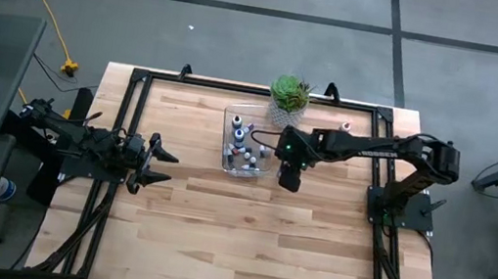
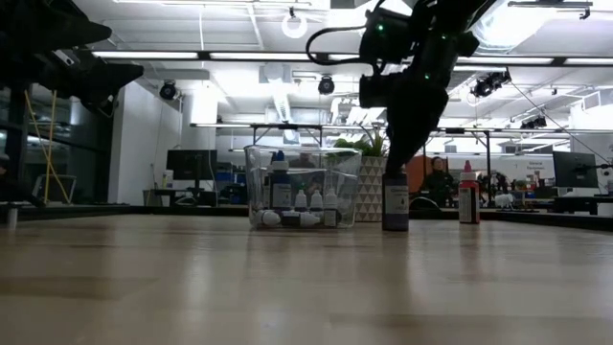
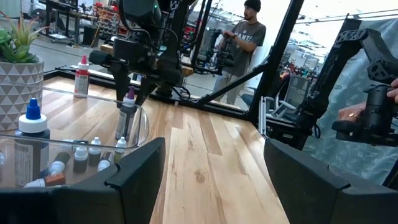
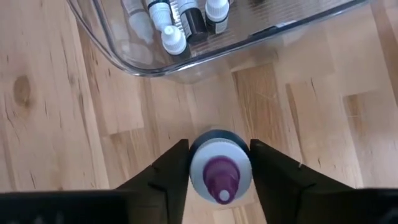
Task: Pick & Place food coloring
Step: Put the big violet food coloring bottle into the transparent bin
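Right gripper (image 4: 219,163): fingers down, one on each side of a small purple-tipped bottle (image 4: 220,171), at its shoulder just under the cap. The dark fingers look to be touching or all but touching the bottle; I cannot tell whether they are clamped or just closing.

Bottle stands upright on the table (image 1: 217,224), its base on the wood in the low view, directly below the gripper. Just beyond the fingertips is the rounded corner of the clear bin (image 4: 155,62), apart from the bottle, with more small bottles (image 4: 171,37) inside it, some lying down, some upright.

Handling, my judgement: light, stiff plastic, smooth round body, so apt to twist or slip. Narrow and tall, so it tips easily if nudged off centre. Best hold is across the wider body below the cap, not the tapering tip.

Farther off: a red-capped bottle (image 2: 467,196) standing alone, a potted plant (image 1: 289,94) behind the bin.

Left gripper (image 1: 164,166): well away, fingers spread, empty.
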Robot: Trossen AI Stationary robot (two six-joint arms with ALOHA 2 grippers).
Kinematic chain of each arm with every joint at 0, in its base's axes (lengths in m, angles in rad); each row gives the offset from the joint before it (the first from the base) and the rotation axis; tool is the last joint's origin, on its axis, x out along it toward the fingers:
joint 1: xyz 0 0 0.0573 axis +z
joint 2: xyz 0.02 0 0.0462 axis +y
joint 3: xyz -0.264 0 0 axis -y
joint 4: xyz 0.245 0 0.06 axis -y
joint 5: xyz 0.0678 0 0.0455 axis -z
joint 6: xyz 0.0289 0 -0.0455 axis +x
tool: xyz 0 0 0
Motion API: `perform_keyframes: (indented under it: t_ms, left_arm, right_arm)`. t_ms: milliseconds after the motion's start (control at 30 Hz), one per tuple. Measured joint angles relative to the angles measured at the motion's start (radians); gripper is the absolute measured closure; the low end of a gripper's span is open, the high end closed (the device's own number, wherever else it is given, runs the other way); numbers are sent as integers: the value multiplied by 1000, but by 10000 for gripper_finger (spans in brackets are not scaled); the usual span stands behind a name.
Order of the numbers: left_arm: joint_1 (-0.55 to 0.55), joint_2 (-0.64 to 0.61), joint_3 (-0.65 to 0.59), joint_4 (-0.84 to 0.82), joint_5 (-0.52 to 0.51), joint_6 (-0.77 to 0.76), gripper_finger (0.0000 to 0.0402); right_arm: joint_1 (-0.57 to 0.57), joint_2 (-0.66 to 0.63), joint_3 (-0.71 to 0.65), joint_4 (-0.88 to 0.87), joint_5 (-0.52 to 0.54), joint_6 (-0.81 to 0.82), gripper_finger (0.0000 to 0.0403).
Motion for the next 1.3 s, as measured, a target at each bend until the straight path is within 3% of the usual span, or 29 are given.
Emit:
perform_keyframes:
  t_ms: [200, 767, 1300]
  left_arm:
    - [0, 0, 0, 0, 0, 0, 130]
    - [0, 0, 0, 0, 0, 0, 130]
    - [0, 0, 0, 0, 0, 0, 130]
  right_arm:
    - [0, -5, 3, 0, 1, 0, 287]
    - [-1, -20, 132, -151, 76, -27, 290]
    - [0, -20, 485, -383, 234, -16, 290]
